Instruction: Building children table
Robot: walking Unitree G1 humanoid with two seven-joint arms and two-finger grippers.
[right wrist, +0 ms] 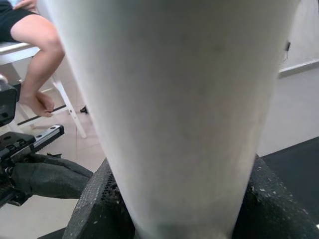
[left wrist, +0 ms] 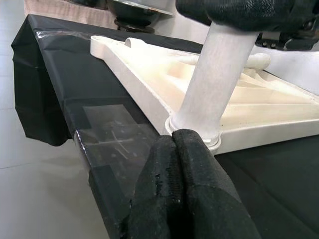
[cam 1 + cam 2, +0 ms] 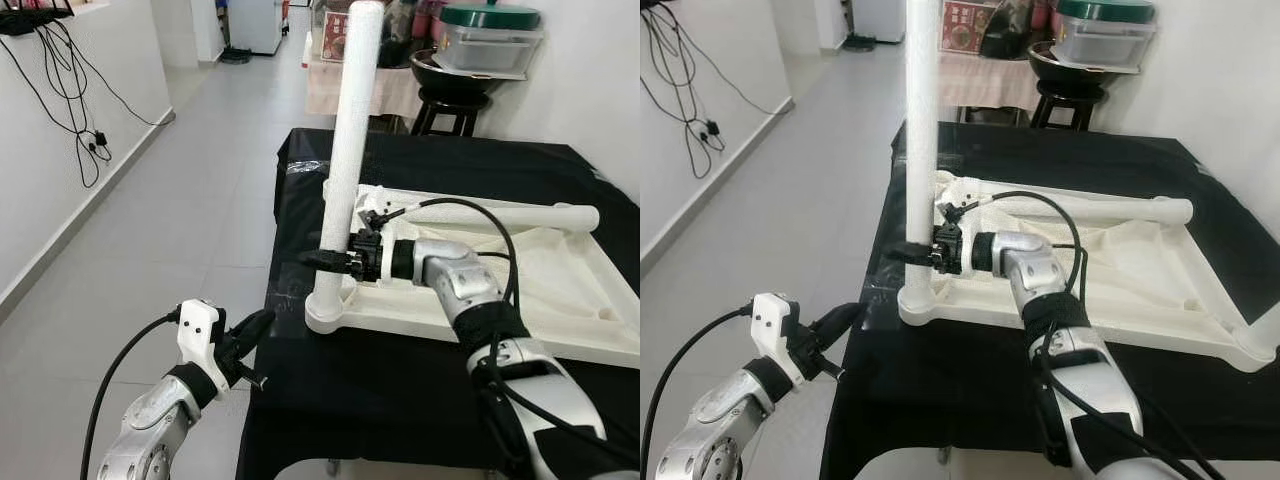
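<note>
While right hand [image 3: 325, 258] grips upright table leg [image 3: 345, 150], axis vertical, left hand [image 3: 250, 330] closed w/ nothing held.

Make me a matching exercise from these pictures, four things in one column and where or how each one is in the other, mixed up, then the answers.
Things:
1. upright leg
2. second leg
3. left hand
4. black cloth

States:
A. lying flat on the upturned tabletop
B. shut, off the table's near left corner
C. standing in the corner socket, held by the right hand
D. covers the work table

Pairs: 1-C, 2-A, 3-B, 4-D
</note>
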